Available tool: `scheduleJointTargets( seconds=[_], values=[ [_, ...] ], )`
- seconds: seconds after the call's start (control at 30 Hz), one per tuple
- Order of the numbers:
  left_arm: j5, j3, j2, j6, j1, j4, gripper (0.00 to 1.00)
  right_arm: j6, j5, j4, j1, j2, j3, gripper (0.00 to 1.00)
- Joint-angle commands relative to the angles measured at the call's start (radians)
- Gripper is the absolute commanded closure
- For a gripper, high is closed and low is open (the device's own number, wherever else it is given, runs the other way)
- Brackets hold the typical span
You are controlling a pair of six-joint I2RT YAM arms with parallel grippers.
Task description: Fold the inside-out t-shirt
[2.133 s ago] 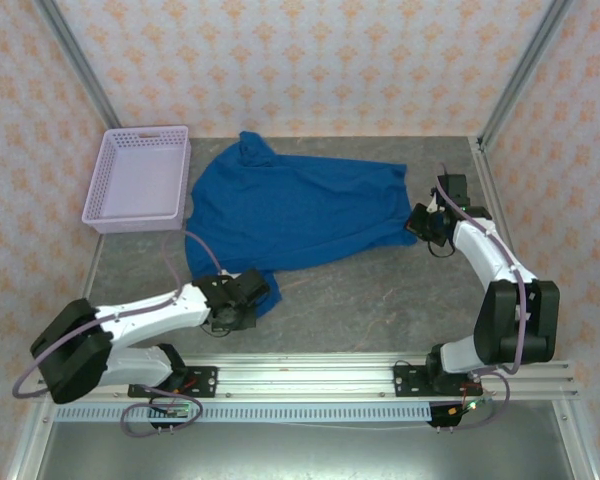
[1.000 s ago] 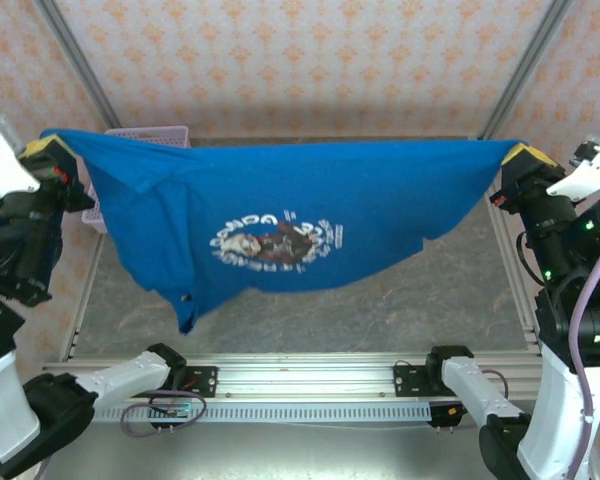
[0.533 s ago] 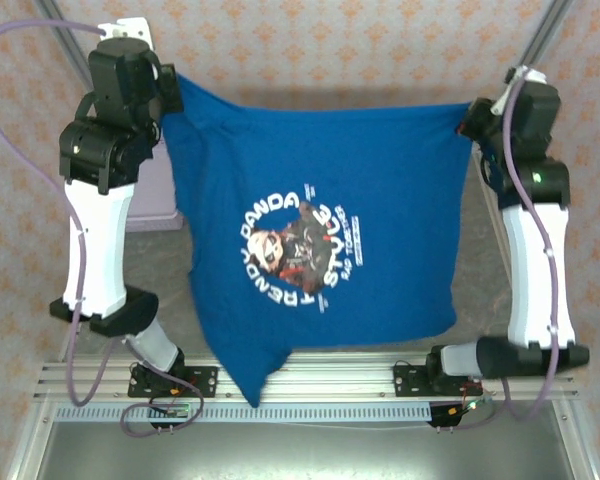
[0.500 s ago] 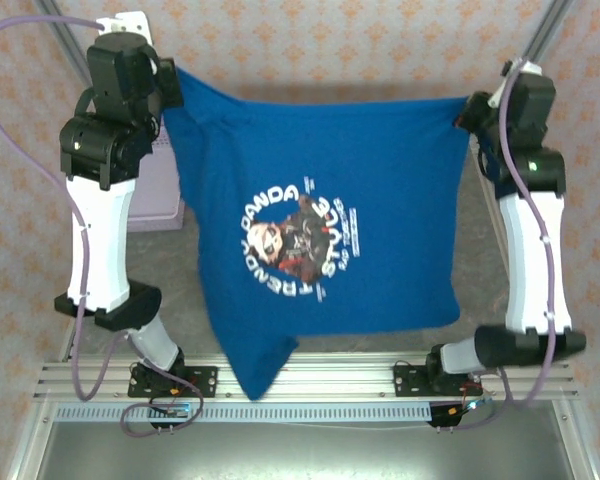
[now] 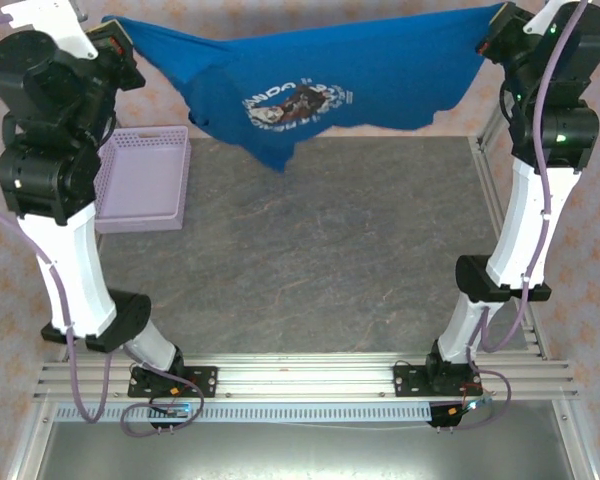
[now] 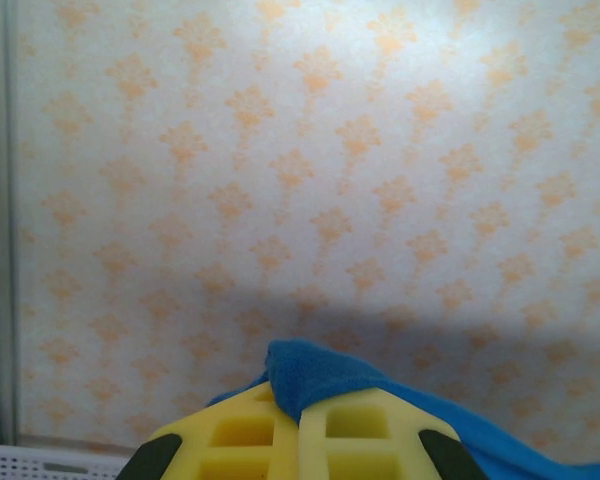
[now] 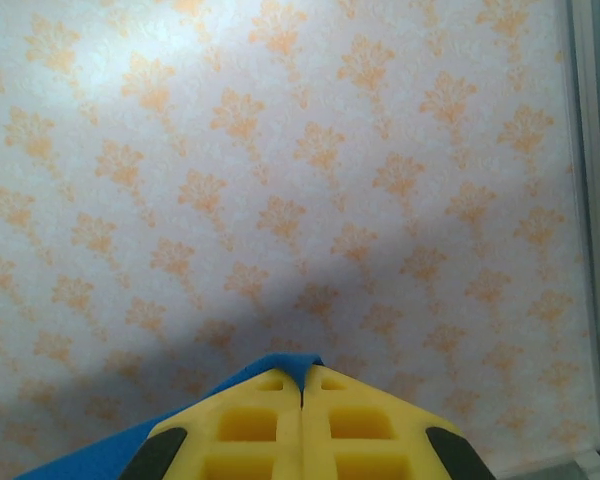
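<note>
Compared with half a second ago, the inside-out t-shirt no longer hangs as a broad panel reaching down to the near rail. Both arms have swung it toward 12 o'clock, and it now spans the far edge, clear of the desk.

The left claw is clamped on a blue corner at 11 o'clock. The right claw is pinched on the opposite corner at 1 o'clock.

Judgement: no fold has been made. The garment is tensioned for laying flat.

The long axis runs from 9 to 3 o'clock between the claws. The free edge sags toward 6 o'clock, lowest near the left side. The white print faces the top camera. The basket sits at 10 o'clock.
</note>
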Motion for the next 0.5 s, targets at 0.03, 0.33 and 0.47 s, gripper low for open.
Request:
scheduleJointTargets(
  seconds=[0.03, 0.33, 0.47],
  values=[
    [0.207, -0.358, -0.194, -0.103, 0.012, 0.079, 1.0, -0.034, 0.014, -0.324, -0.001, 0.052, 0.005, 1.0],
    [0.355, -1.524, -0.609, -0.275, -0.118, 0.278, 1.0, -0.15, 0.178, -0.221, 0.093, -0.199, -0.867, 1.0],
    [0.347, -1.674, -0.6, -0.267, -0.131, 0.278, 1.0, -0.131, 0.16, -0.101, 0.09, -0.289, -1.189, 1.0]
  ],
)
